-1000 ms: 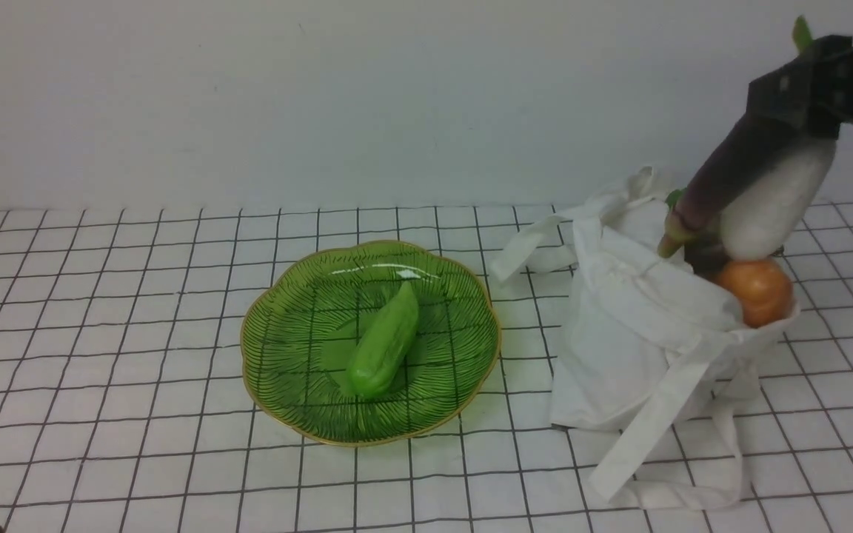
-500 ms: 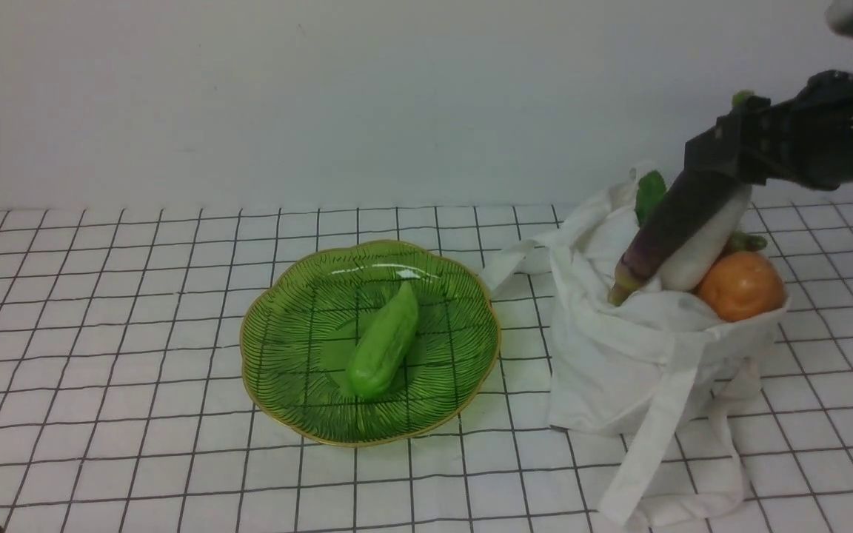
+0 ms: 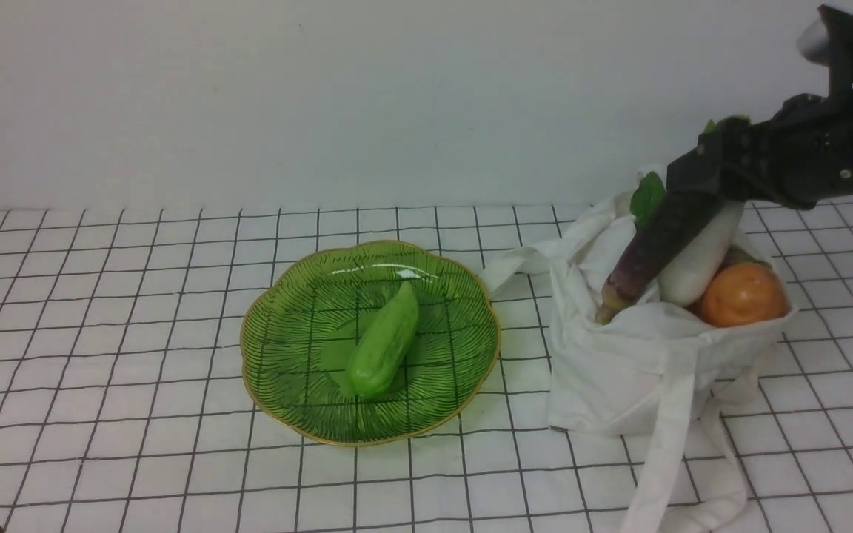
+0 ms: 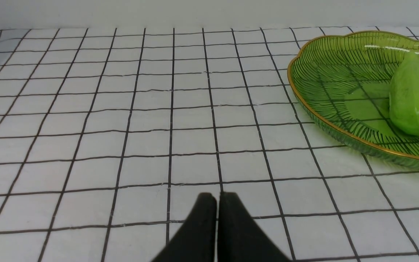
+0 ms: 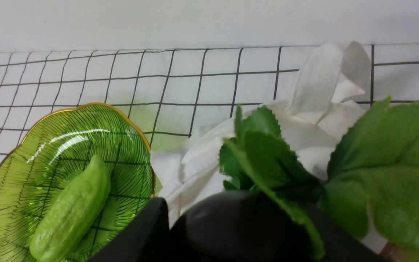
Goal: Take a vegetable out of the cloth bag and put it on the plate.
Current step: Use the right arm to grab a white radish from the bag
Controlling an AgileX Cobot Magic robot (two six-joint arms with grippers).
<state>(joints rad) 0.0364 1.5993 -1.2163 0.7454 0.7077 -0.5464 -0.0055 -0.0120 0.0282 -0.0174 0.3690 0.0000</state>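
Observation:
My right gripper is over the cloth bag, shut on the top ends of the white radish and the dark purple eggplant together. Both lean down into the bag's mouth. In the right wrist view the eggplant's dark end fills the jaws, with the radish leaves beside it. The green plate lies left of the bag and holds a light green cucumber. My left gripper is shut and empty over the tablecloth, left of the plate.
An orange round fruit sits in the bag's mouth beside the radish. The bag's straps trail toward the front edge. The checked tablecloth runs left of the plate, and a white wall stands behind.
My right gripper has come down and leftward with the radish and eggplant, which hung higher above the bag before. Their lower ends now rest in the bag's mouth. The bag's cloth has shifted slightly.

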